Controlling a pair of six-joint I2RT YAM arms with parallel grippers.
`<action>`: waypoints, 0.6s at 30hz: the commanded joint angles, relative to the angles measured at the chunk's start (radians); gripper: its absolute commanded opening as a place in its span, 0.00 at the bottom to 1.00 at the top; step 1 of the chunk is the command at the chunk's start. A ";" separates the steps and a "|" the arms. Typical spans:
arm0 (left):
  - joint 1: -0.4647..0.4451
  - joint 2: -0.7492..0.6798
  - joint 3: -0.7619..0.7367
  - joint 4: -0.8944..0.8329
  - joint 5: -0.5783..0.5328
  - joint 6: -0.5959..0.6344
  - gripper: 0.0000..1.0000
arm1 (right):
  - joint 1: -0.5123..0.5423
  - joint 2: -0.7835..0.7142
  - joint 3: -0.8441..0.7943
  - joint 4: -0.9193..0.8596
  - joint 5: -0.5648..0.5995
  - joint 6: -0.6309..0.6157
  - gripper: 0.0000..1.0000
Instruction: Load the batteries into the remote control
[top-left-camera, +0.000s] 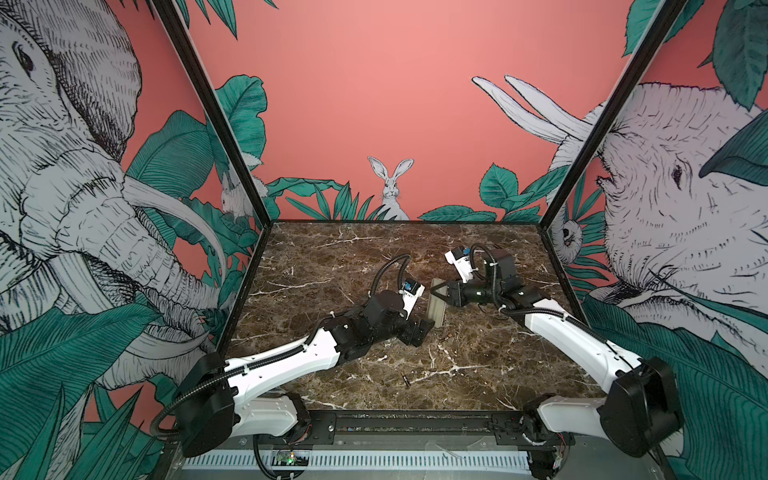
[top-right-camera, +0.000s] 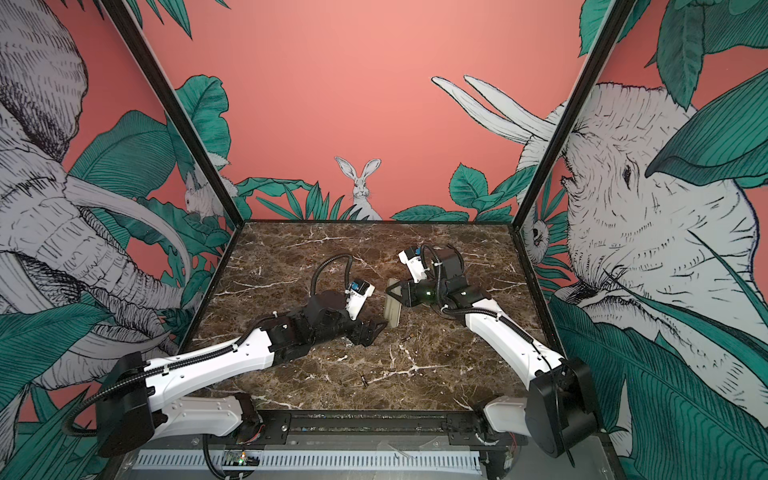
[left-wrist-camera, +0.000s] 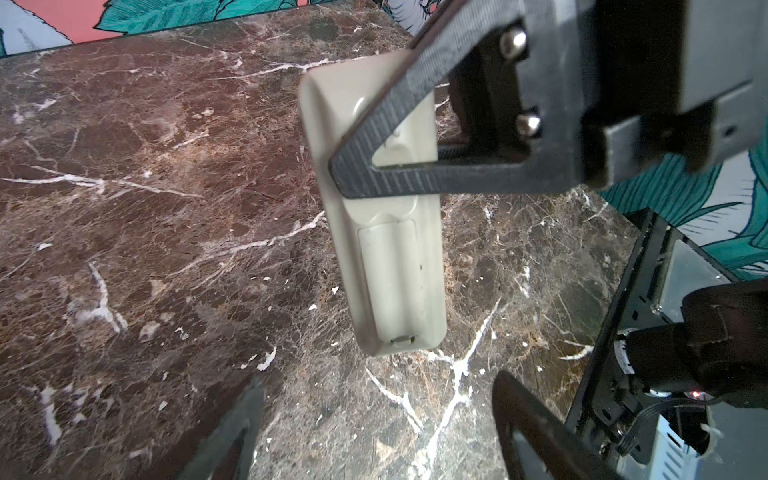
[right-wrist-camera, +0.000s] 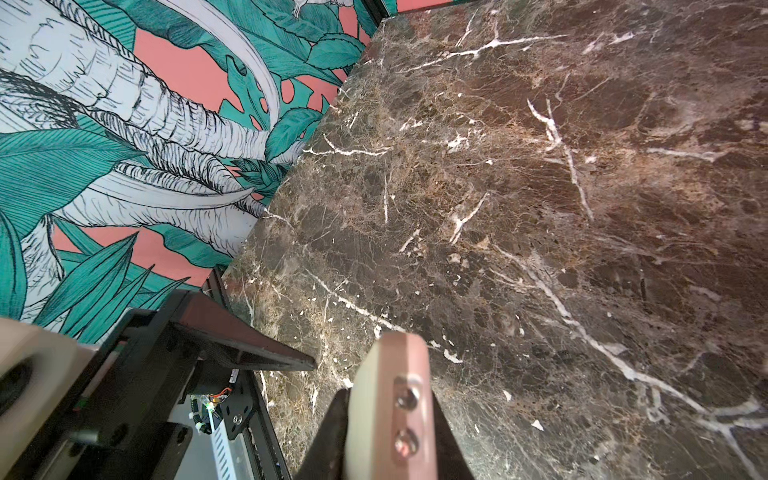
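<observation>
Nearest the front rail, a tiny dark sliver on the marble tabletop looks like one battery. It lies alone, well apart from both arms. A second speck further in is too small to name. Beyond it, the left hand hangs released, its jaws spread with nothing between them, just beside the lower end of the remote control. The remote is turned with its beige back to the left wrist camera, and the right hand is clenched across its upper half. It seems raised off the tabletop, though I cannot tell whether the lower end clears the surface. The battery cover appears seated in its recess, so as I judge it nothing can be loaded until it comes off. The main risk is leverage. The remote is pinched only near one end, so a push or a closing squeeze from the left hand at the far end could pivot it in the grip, or slip it out to drop on the stone. A jaw catching the cover's edge askew could jam it. The battery is a dark cylinder on dark veined marble, easy to miss and likely to roll if nudged.
</observation>
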 joint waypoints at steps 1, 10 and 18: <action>0.004 0.012 -0.001 0.068 0.046 -0.036 0.82 | 0.008 0.000 0.018 0.009 0.010 -0.024 0.00; 0.013 0.074 0.036 0.079 0.057 -0.097 0.75 | 0.010 -0.006 0.018 -0.001 0.028 -0.027 0.00; 0.028 0.104 0.105 -0.013 0.038 -0.153 0.70 | 0.011 -0.004 0.028 -0.017 0.038 -0.028 0.00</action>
